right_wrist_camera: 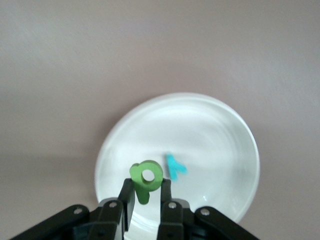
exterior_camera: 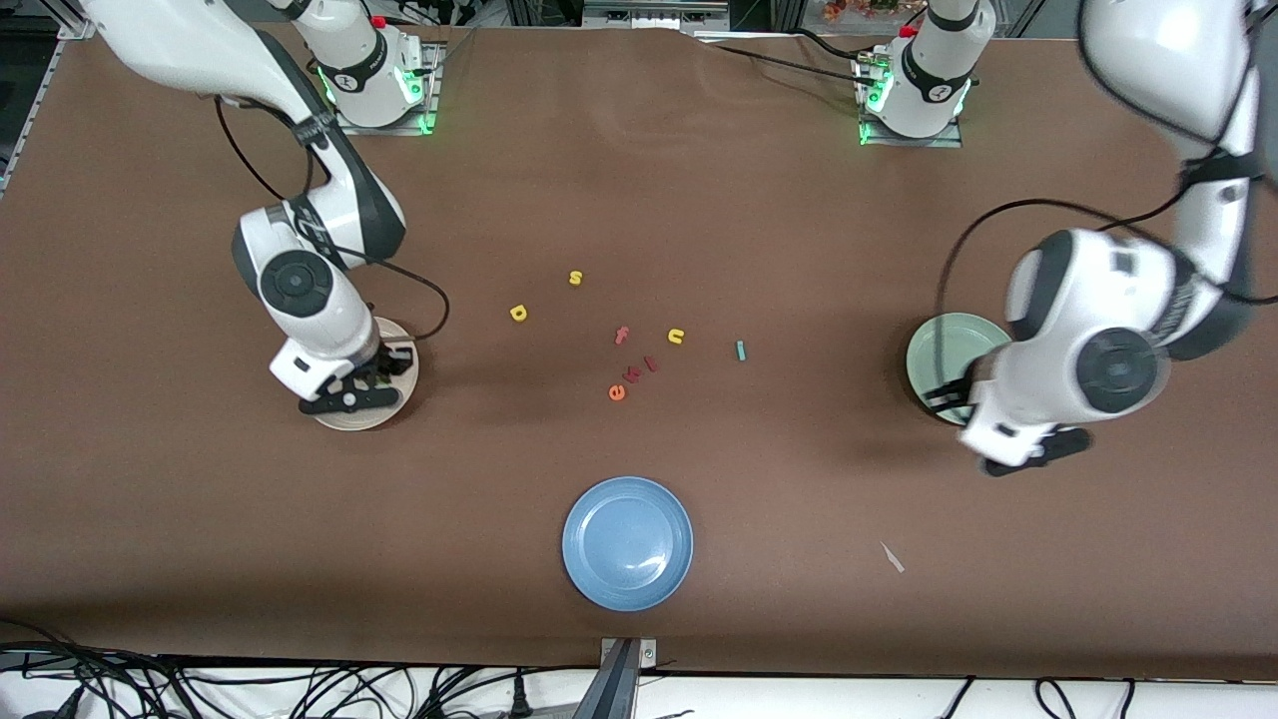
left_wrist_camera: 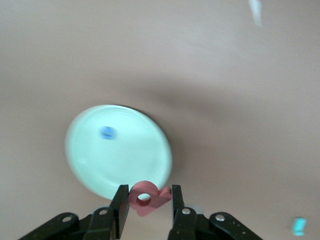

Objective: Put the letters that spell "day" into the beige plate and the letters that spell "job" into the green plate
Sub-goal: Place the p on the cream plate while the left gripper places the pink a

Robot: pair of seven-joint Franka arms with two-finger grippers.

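Observation:
My right gripper [right_wrist_camera: 146, 182] is shut on the green "d" [right_wrist_camera: 146, 176] and hangs over the beige plate [right_wrist_camera: 210, 130], where the teal "y" [right_wrist_camera: 175, 167] lies. That plate [exterior_camera: 349, 417] sits toward the right arm's end of the table. My left gripper [left_wrist_camera: 147, 192] is shut on the pinkish-red "b" [left_wrist_camera: 149, 199], over the rim of the green plate [left_wrist_camera: 125, 160], which holds the blue "o" [left_wrist_camera: 106, 132]. The green plate [exterior_camera: 944, 345] is partly hidden by the left arm. The yellow "a" [exterior_camera: 517, 313] and the teal "j" [exterior_camera: 741, 350] lie on the table.
A blue plate [exterior_camera: 627, 542] sits mid-table nearer the camera. Loose letters lie in the middle: a yellow "s" [exterior_camera: 575, 278], a red "f" [exterior_camera: 621, 335], a yellow "u" [exterior_camera: 676, 337], an orange "e" [exterior_camera: 617, 392]. A white scrap [exterior_camera: 892, 557] lies toward the left arm's end.

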